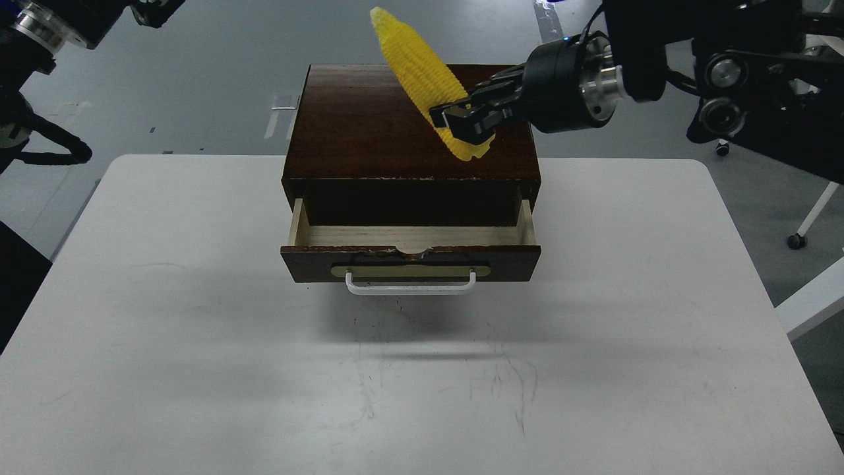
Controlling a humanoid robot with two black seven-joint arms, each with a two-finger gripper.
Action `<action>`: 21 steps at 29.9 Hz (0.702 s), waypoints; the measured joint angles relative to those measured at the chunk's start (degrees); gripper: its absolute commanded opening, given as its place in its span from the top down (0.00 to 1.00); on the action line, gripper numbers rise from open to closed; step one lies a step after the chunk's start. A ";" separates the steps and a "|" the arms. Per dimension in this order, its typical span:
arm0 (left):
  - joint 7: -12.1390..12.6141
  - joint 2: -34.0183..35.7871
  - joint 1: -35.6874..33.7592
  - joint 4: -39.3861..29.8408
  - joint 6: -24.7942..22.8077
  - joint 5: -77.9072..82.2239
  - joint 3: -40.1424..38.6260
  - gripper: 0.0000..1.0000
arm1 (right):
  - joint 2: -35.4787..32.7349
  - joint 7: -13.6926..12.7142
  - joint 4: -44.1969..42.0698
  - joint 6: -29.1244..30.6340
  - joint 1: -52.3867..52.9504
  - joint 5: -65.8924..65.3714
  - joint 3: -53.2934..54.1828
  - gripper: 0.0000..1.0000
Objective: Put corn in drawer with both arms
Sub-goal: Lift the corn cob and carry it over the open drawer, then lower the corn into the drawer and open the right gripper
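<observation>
My right gripper (461, 122) is shut on the thick end of the bright yellow corn (415, 63) and holds it in the air over the top of the dark brown box (395, 125). The corn tilts, its point up and to the left. The drawer (410, 245) stands partly pulled out below it, pale wood inside, nothing visible in it, with a white bar handle (410, 285) on the chipped front. My left arm (39, 26) is at the top left corner; its gripper is partly in view.
The box stands at the far middle of the white table (198, 343). White chair legs (814, 218) stand on the grey floor past the table's right edge.
</observation>
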 measured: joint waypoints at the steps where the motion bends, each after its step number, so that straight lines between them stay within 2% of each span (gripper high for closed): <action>1: 0.00 0.03 0.00 0.00 0.00 0.01 0.00 0.02 | 1.17 0.94 0.60 -0.01 0.12 -3.33 -0.39 0.74; 8: 0.02 1.19 -0.12 -0.02 0.00 -0.01 -0.04 0.02 | 3.63 5.84 3.30 -0.02 3.00 -19.39 -6.26 0.75; 17: -0.18 1.68 -0.05 -0.02 0.00 -0.09 -0.10 0.02 | 3.46 8.53 3.38 -0.02 3.14 -30.10 -11.51 0.74; 19: -0.24 1.73 -0.05 -0.03 0.00 -0.11 -0.10 0.02 | 3.43 8.73 3.21 -0.02 2.78 -30.89 -12.18 0.71; 20: -0.25 1.79 -0.05 -0.02 0.00 -0.11 -0.10 0.02 | 3.39 8.77 3.04 -0.02 2.57 -31.20 -12.67 0.63; 21: -0.26 1.86 -0.05 -0.01 0.00 -0.11 -0.10 0.02 | 3.34 8.79 2.88 -0.02 2.43 -31.36 -13.03 0.60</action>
